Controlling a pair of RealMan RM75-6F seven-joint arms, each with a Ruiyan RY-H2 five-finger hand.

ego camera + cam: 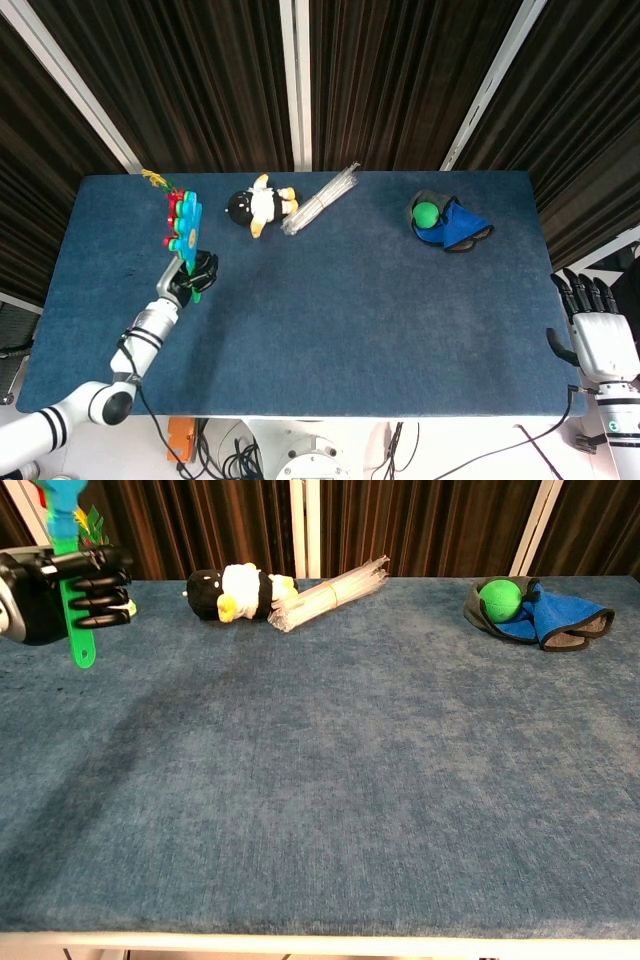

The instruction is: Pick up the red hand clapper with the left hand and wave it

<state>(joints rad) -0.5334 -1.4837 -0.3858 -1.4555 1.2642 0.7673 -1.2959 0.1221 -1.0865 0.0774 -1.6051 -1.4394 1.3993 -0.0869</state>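
Task status: pick-up is complete. The red hand clapper [183,222] is off the worktop [350,330] and held in the left hand [60,592]. From the raised, upright attitude of the clapper, the waving phase appears to be in progress; whether enough strokes have been made cannot be judged. Remaining, at most: further swings.

Left hand pose: the fingers [100,585] are wrapped around the green handle, clenched on it. The handle end projects below the hand; the clapper blades rise above it, out of the top of the chest view. In the head view the blades stand edge-on just beyond the hand, near the feathered shuttlecock [158,181]. The forearm reaches in from the near edge of the worktop.

Right hand [598,335]: beside the worktop, well apart from the left hand, fingers extended and apart, holding nothing.

The penguin toy [235,590] and straw bundle [335,588] lie to the right of the left hand, untouched.
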